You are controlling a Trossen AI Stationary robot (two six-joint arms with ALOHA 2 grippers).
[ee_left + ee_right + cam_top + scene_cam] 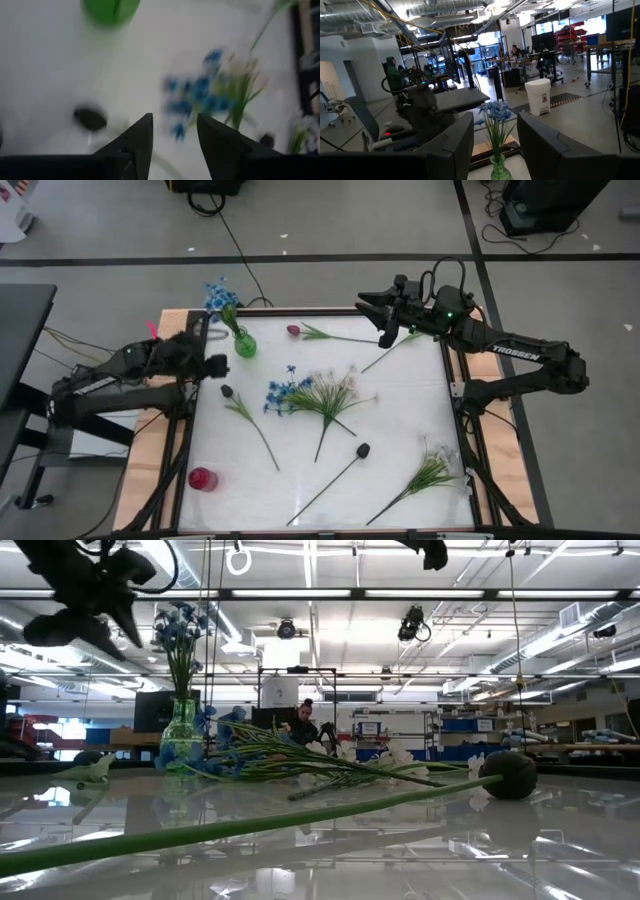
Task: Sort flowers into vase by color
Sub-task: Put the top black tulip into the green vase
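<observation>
Red vase (203,478) shows only from above; left gripper (172,131) gapes empty.

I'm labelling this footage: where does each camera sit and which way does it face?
High: overhead, straight down on the table; both arms show.
Low: at tabletop height, looking across a black bud's stem into the room; one arm overhead.
Left wrist: down past the left claw at blue flowers.
Right wrist: level past the right claw.
Shared: all four show the green vase.
</observation>
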